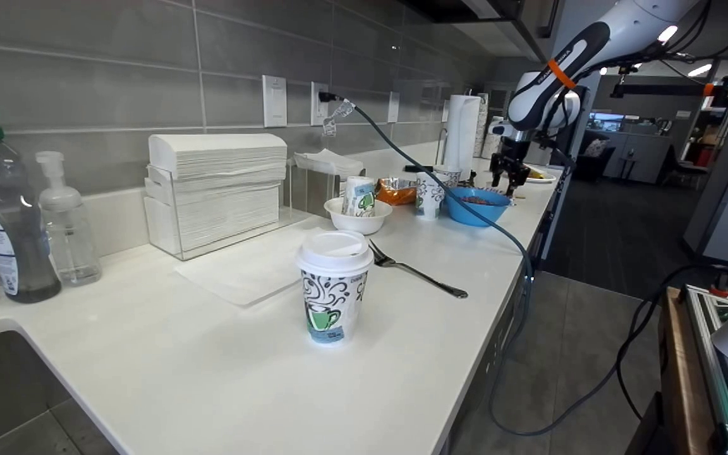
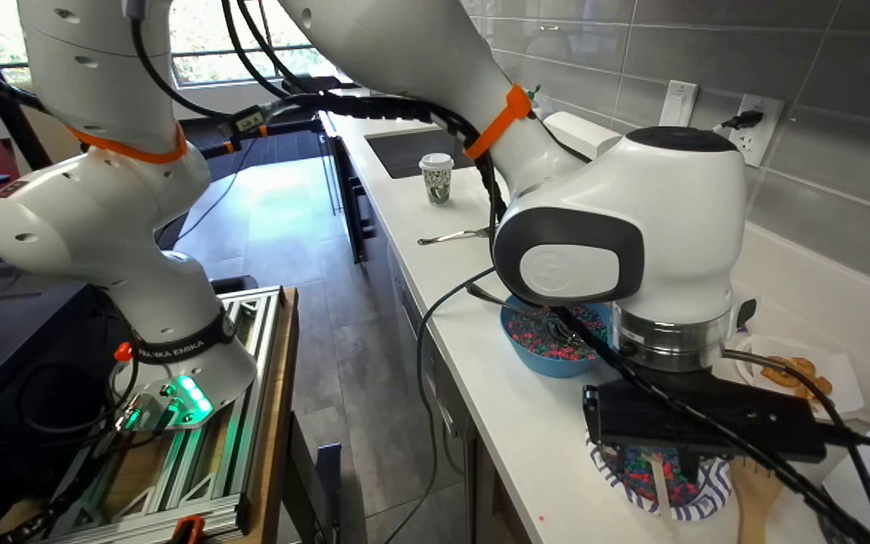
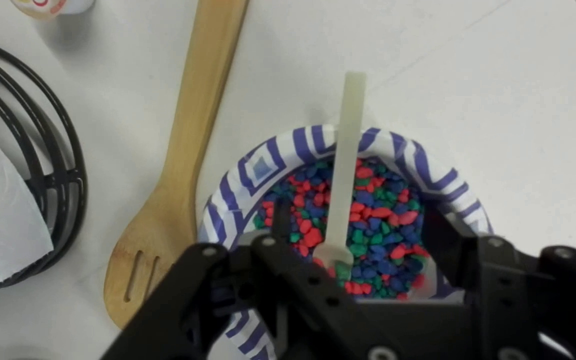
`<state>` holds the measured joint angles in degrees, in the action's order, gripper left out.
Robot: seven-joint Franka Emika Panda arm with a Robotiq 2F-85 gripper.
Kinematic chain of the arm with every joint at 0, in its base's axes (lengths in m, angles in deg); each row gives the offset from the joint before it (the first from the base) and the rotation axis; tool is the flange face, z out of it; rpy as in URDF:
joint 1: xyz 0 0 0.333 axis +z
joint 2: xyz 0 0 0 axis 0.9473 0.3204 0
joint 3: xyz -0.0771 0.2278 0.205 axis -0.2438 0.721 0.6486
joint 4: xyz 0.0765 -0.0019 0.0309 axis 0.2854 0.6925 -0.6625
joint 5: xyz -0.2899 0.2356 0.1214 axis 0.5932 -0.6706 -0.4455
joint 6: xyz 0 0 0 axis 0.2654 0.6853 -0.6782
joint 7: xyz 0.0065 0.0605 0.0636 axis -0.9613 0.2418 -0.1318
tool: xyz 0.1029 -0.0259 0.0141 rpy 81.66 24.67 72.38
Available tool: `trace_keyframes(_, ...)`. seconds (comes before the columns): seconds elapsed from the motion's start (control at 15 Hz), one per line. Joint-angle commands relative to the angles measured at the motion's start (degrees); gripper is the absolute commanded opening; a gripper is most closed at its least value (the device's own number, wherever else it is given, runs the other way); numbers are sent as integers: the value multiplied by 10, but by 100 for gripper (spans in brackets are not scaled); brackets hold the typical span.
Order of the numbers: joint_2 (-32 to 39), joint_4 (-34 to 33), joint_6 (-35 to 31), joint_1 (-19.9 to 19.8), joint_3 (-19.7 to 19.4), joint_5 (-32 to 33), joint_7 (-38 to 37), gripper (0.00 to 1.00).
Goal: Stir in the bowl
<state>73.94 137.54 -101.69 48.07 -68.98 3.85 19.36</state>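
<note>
The blue bowl (image 2: pixel 556 366) sits on the counter (image 1: pixel 402 354), holding stones (image 2: pixel 533 329), with a metal tool (image 2: pixel 486 295) leaning over its rim. It looks thin and light, so a hard stir could make it slide. The stones look hard and may hop out. The tool's handle seems best to hold for stirring, the rim for keeping it still. Near the blue bowl is a paper bowl (image 3: pixel 280 154) with the gripper (image 3: pixel 360 220) above it, its two sides apart over a pale spoon (image 3: pixel 344 165). A cup (image 1: pixel 428 202) stands just beside the blue bowl, and in an exterior view a cord (image 1: pixel 523 253) crosses in front and may snag.
</note>
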Motion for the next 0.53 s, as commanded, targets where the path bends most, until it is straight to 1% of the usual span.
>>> trace_keyframes(0.0,17,-10,-22,-16,14,-8,25,67)
trace_keyframes(0.13,20,-13,-22,-20,17,-9,26,62)
trace_keyframes(0.27,23,-17,-18,-22,17,-8,27,56)
trace_keyframes(0.4,28,-21,-21,-26,17,-8,30,41)
trace_keyframes(0.47,31,-24,-20,-27,18,-7,32,43)
